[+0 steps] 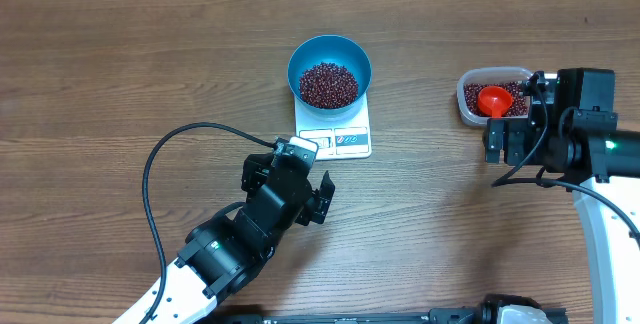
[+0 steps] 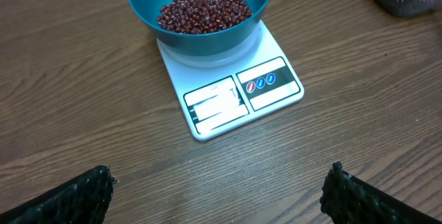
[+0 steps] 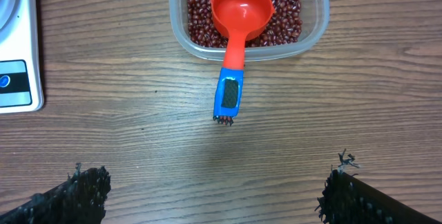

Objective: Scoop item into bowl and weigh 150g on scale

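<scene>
Wood table (image 1: 100,44): bowl (image 1: 296,56) of beans (image 1: 329,84) sat on scale (image 1: 335,136); left gripper (image 2: 221,180) near scale, right gripper (image 3: 214,182) farther, both gaped empty.

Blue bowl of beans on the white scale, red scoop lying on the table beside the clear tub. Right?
No. The orange-red plastic scoop with blue handle tip sits in the clear plastic tub on the red-brown beans, handle over its rim; right wrist view shows it.
</scene>
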Robot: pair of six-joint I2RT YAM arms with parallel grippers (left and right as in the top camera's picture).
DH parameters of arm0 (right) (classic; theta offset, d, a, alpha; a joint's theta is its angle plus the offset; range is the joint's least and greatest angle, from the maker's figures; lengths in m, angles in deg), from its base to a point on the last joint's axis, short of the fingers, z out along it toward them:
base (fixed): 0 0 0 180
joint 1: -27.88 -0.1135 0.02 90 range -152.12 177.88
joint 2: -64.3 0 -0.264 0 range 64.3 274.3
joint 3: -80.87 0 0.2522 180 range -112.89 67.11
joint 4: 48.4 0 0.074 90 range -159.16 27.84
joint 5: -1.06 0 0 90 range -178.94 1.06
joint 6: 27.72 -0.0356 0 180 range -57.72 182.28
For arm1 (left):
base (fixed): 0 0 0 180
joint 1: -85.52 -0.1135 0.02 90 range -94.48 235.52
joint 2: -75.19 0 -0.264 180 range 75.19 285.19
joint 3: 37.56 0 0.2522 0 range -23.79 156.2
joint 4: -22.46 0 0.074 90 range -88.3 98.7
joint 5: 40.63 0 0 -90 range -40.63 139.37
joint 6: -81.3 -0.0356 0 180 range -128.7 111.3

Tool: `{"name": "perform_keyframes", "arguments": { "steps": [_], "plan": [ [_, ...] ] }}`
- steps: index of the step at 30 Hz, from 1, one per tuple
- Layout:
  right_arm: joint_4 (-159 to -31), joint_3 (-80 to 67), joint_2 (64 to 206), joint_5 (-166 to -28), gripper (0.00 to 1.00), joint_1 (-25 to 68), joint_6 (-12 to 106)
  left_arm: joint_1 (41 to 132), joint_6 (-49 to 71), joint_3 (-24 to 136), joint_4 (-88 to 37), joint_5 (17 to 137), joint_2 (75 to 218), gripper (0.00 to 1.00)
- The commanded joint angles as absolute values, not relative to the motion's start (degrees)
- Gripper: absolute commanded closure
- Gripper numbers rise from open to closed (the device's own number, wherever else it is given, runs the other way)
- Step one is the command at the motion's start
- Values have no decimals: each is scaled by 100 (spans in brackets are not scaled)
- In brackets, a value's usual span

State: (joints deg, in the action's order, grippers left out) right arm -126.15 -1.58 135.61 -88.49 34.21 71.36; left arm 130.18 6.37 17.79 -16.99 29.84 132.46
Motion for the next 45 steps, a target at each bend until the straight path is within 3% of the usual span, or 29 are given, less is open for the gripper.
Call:
{"name": "perform_keyframes", "arguments": {
  "steps": [1,27,45],
  "plan": [
    [-12593,-309,13559,-8794,0,3399,7178,13055,718,1744,-1697,2991,13218,0],
    [-12593,-309,13570,-8794,0,3399,7176,13055,725,1744,-1577,2995,13428,0],
    [-12593,-309,13570,-8794,0,3399,7176,13044,2823,1744,-770,2809,15220,0]
  ]
}}
